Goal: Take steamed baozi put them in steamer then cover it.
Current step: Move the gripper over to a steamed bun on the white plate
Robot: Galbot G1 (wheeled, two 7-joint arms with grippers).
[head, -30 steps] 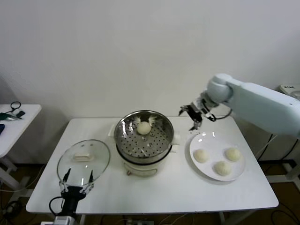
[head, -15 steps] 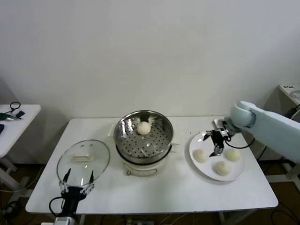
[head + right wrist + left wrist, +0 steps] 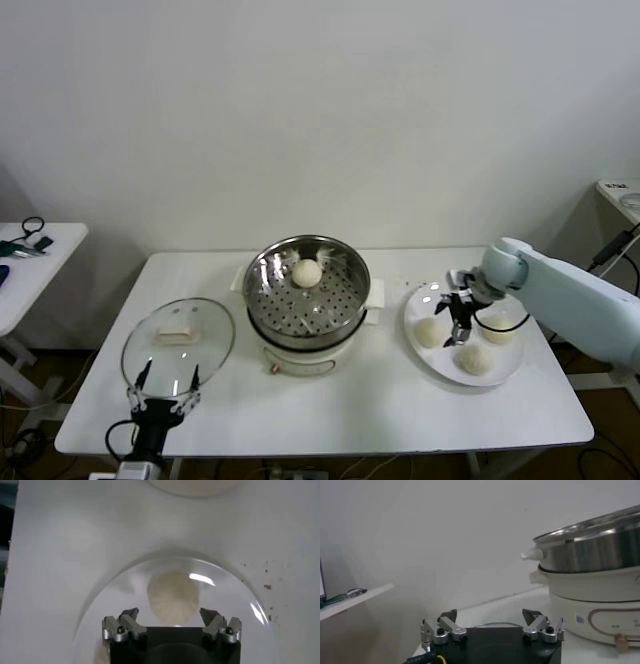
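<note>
The steamer (image 3: 307,290) stands mid-table on its white pot base, with one baozi (image 3: 306,272) inside at the back. Three baozi lie on a white plate (image 3: 440,300) at the right: a left one (image 3: 429,333), a right one (image 3: 497,329) and a front one (image 3: 474,359). My right gripper (image 3: 459,325) is open, low over the plate among them. In the right wrist view one baozi (image 3: 173,596) lies just ahead of the open gripper (image 3: 170,614), untouched. The glass cover (image 3: 178,338) lies flat at the table's left. My left gripper (image 3: 165,390) is parked open at the front left.
A small white side table (image 3: 30,260) with dark items stands at the far left. The left wrist view shows the steamer's side (image 3: 590,540) beyond the open left gripper (image 3: 490,615). The pot base edge (image 3: 195,485) shows beyond the plate in the right wrist view.
My right arm has swung from beside the steamer, right and down onto the plate, then lowered a little among the buns. The left arm, cover and buns have not moved.
</note>
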